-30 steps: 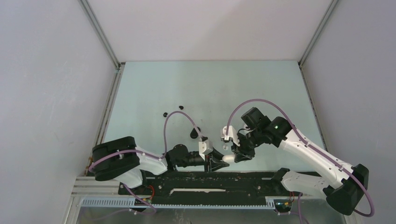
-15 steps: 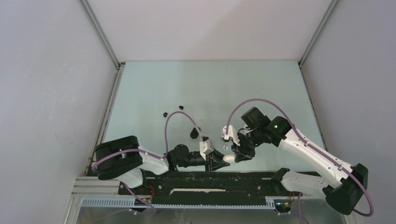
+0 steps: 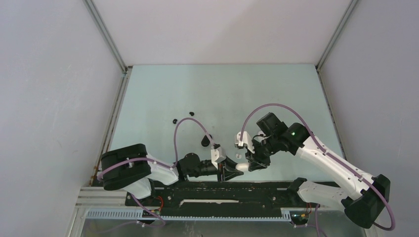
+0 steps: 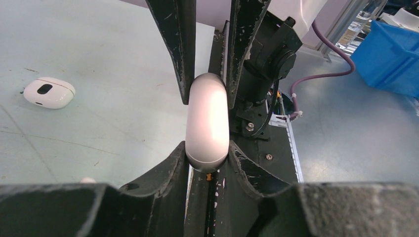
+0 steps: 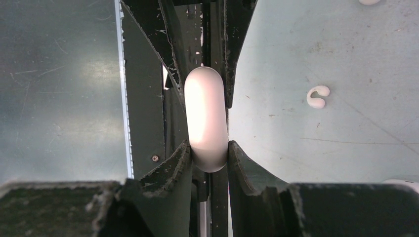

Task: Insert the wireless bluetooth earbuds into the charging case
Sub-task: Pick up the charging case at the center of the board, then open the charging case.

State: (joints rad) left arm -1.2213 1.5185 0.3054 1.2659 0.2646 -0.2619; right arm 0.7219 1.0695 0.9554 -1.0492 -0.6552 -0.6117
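Note:
A white pill-shaped charging case [image 3: 241,167] is held off the table between both grippers, near the front edge. My left gripper [image 4: 207,150] is shut on one end of the case [image 4: 207,121]. My right gripper [image 5: 207,148] is shut on the other end of the case [image 5: 206,118]. The case looks closed. In the top view the left gripper [image 3: 231,170] and right gripper [image 3: 251,164] meet nose to nose. Two tiny black earbuds [image 3: 175,120] [image 3: 191,113] lie on the table to the far left. No earbud is in either gripper.
A second white case [image 4: 48,92] lies on the table behind the grip; it shows small in the top view [image 3: 239,156]. A black case [image 3: 205,140] lies behind the left wrist. A small white C-shaped piece [image 5: 317,96] lies on the mat. The black base rail [image 3: 222,190] runs below the grippers.
Both grippers stay shut on the white case. The right wrist has shifted very slightly; nothing was let go or picked up.

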